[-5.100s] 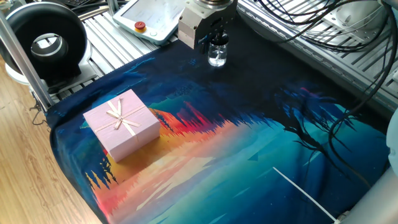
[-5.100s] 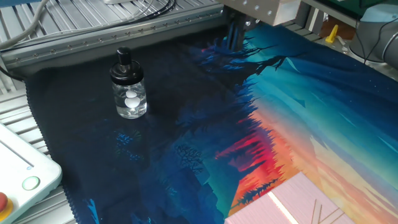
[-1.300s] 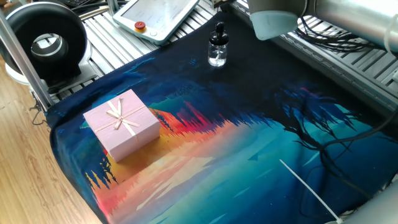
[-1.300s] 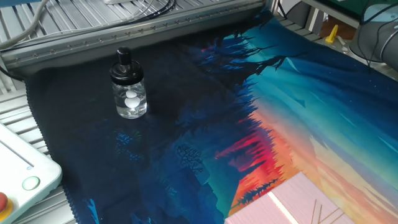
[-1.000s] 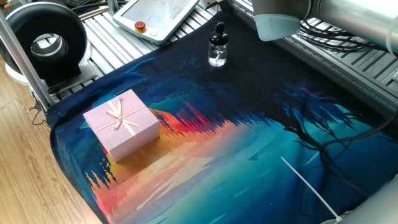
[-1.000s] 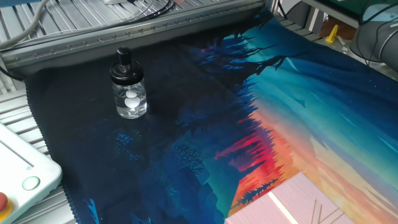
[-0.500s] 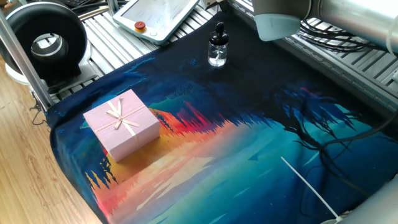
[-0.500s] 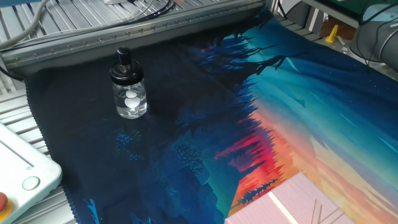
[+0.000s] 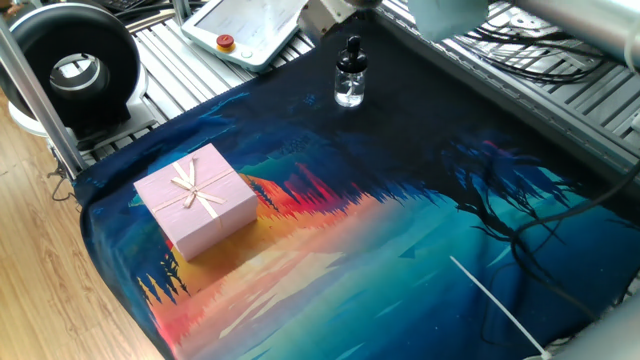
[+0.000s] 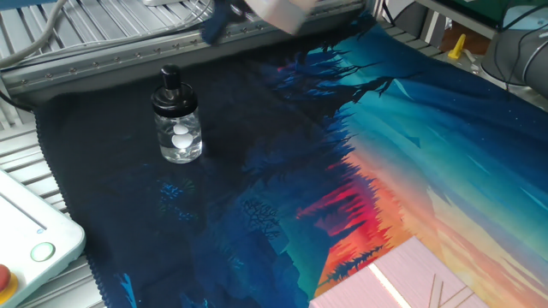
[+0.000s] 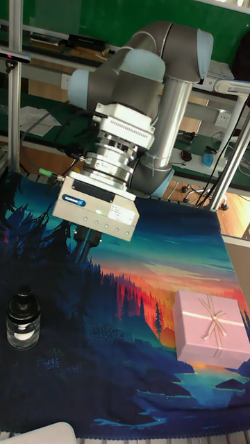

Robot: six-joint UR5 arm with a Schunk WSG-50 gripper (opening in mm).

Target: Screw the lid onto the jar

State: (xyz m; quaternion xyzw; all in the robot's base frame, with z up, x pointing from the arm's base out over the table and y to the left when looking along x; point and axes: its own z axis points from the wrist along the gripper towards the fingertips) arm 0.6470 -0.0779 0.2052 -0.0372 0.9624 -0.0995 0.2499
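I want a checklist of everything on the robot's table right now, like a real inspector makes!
Surface: a cloth with a sunset forest picture covers the table.
Job's things: the jar, small clear glass, stands upright on the dark part of the cloth; the lid, black, sits on its neck. How tightly it is screwed cannot be told.
Clutter: a pink gift box with a bow, far from the jar.
Hand: the hand hangs above the cloth, away from the jar, holding nothing; its fingers are nearly shut.
Cables: black cables lie on the metal rails beside the cloth.
Surroundings: a control tablet with a red button, a round black device.
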